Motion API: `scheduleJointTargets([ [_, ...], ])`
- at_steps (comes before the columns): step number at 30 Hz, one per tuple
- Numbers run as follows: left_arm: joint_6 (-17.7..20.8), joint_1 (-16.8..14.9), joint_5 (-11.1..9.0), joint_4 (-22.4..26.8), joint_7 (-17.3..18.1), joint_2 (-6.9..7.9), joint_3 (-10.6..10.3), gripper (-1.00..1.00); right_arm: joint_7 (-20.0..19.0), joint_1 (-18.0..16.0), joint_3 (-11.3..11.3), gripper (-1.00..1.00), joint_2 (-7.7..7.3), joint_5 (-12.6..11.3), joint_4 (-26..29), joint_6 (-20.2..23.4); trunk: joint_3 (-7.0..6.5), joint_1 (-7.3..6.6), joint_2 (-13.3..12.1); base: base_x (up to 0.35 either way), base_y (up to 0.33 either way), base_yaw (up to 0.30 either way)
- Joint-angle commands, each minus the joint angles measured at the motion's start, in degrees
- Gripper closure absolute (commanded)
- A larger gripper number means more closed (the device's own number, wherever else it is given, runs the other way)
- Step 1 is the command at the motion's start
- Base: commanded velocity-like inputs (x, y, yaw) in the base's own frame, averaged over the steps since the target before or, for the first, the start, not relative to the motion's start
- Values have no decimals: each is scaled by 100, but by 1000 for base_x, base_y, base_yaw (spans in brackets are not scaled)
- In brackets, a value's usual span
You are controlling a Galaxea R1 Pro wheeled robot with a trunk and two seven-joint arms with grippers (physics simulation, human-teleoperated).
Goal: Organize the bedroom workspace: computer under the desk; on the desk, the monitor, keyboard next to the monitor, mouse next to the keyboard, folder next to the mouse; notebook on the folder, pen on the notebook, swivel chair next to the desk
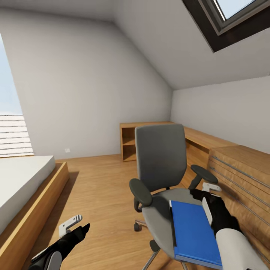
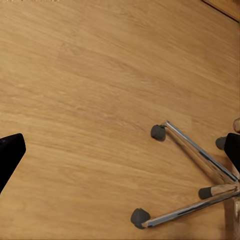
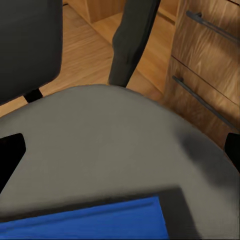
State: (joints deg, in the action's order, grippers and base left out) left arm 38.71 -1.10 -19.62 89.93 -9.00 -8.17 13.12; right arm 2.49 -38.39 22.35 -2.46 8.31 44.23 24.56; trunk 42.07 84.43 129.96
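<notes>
Attic bedroom, seen from the head camera and both wrists. At far left lies a bed (image 1: pixel 22 180) on a wooden platform, with light wood floor (image 1: pixel 101 187) beside it. Our left gripper (image 1: pixel 77 224) hangs low over that floor with its fingers spread and nothing between them; its wrist view looks down on bare boards and the chrome star base (image 2: pixel 195 170) of the swivel chair (image 1: pixel 161 161). The chair stands mid-room, backrest toward the far wall, in front of a low wood shelf unit (image 1: pixel 129 144). On the near right part of its grey seat rests the blue folder (image 1: pixel 195 234), lying flat. Our right gripper (image 1: pixel 208 197) sits above the seat at the folder's far edge, just beside the right armrest (image 1: pixel 204 174); its fingers appear parted and empty, though the wrist view shows only their dark tips at the picture's edges. At far right runs a drawer unit (image 1: pixel 240 176).

We judge the step in hand to be fetching the folder from the seat. The next move calls for lowering the right fingers around the folder's edge and closing on it.
</notes>
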Motion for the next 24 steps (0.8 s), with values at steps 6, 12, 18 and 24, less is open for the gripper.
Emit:
scheduleJointTargets([
  [6, 24, -4, -62, 7, -35, -5, 6, -100, -11, 292, 6, -100, 206, 50, 697, 391, 4, -1, 3, 0, 0, 0],
  [12, 23, -4, -68, 7, -32, -1, 6, -100, -11, 367, 6, -100, 257, 38, 842, 462, 4, -1, 3, 0, 0, 0],
  [18, 23, -4, -68, 10, -27, -1, 6, -100, -8, 375, 10, -100, 281, 28, 865, 477, 4, -1, 3, -1, 0, 0],
  [24, 30, -4, -68, 9, -23, -1, 6, -100, -3, 376, 20, -100, 388, 18, 922, 479, 4, -1, 3, -166, 56, 0],
])
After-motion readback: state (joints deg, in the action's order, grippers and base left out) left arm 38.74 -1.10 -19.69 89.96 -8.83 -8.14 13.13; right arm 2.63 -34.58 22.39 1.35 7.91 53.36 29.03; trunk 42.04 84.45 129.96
